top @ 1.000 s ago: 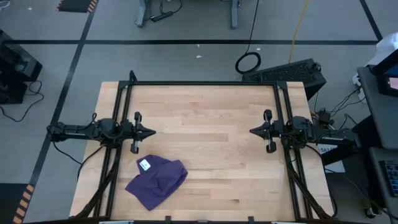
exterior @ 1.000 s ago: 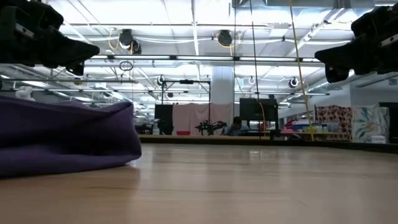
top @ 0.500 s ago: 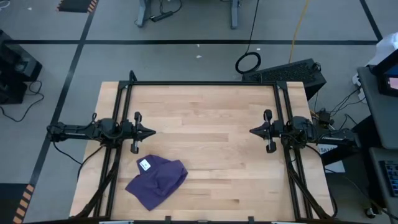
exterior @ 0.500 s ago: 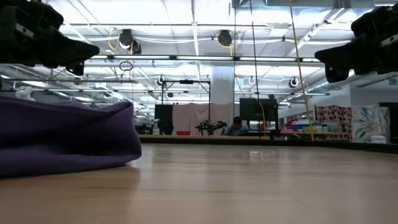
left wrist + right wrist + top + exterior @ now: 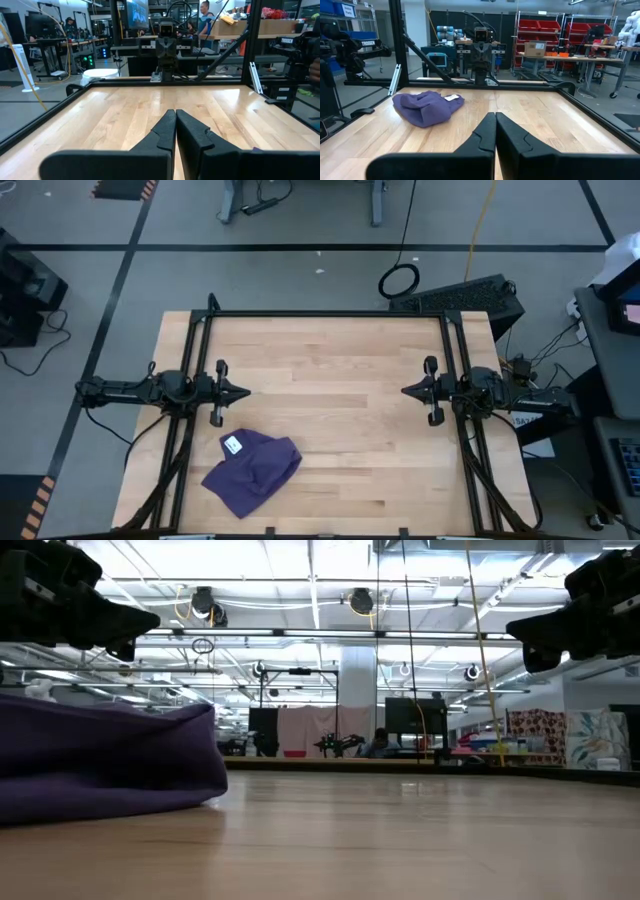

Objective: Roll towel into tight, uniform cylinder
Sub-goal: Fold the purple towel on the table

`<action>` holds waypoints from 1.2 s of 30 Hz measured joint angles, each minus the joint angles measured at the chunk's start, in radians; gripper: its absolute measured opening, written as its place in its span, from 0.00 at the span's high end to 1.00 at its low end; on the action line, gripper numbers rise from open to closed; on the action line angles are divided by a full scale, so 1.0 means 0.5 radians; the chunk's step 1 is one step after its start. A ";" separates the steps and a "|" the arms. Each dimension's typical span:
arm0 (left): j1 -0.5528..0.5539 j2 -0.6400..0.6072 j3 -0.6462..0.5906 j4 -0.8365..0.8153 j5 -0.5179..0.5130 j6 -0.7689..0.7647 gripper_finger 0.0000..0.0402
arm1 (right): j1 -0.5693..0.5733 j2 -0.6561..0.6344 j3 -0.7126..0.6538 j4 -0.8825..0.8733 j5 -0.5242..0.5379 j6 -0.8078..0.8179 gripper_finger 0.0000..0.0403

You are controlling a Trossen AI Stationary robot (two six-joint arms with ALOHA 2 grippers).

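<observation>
Crumpled towel (image 5: 251,471) – long axis diagonal, white tag (image 5: 233,445) at far-left end

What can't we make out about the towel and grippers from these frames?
- Towel underside and how its folds layer: hidden by its own bunched cloth in every view.
- Towel's left part, low view: cut off by the picture's edge.
- White tag print: too small.
- Left wrist view: towel almost wholly hidden behind the shut left gripper.
- Right gripper shut, nothing hidden.

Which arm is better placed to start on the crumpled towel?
Probably the left: the towel lies bunched just beside the left gripper, while the right gripper waits across the table.
</observation>
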 joint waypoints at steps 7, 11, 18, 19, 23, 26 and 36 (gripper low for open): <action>0.000 0.000 0.001 0.000 0.001 0.000 0.95 | 0.000 0.012 0.053 -0.010 -0.002 0.048 1.00; 0.000 0.001 0.001 0.000 0.001 0.000 0.95 | 0.014 0.098 0.261 -0.071 -0.006 0.108 1.00; 0.000 0.001 0.000 0.000 0.001 0.000 0.95 | 0.052 0.519 0.936 -0.381 0.006 0.167 1.00; 0.000 0.001 0.001 0.000 0.001 0.000 0.95 | 0.053 0.602 1.049 -0.444 0.006 0.186 1.00; 0.000 0.001 0.000 0.000 0.001 0.001 0.95 | 0.053 0.938 1.509 -0.662 0.006 0.266 1.00; 0.000 0.001 0.000 0.010 -0.001 0.001 0.95 | 0.053 1.160 1.807 -0.784 0.003 0.335 1.00; 0.000 0.000 0.000 0.049 -0.001 0.000 0.95 | 0.053 1.670 2.104 -0.866 0.001 0.343 1.00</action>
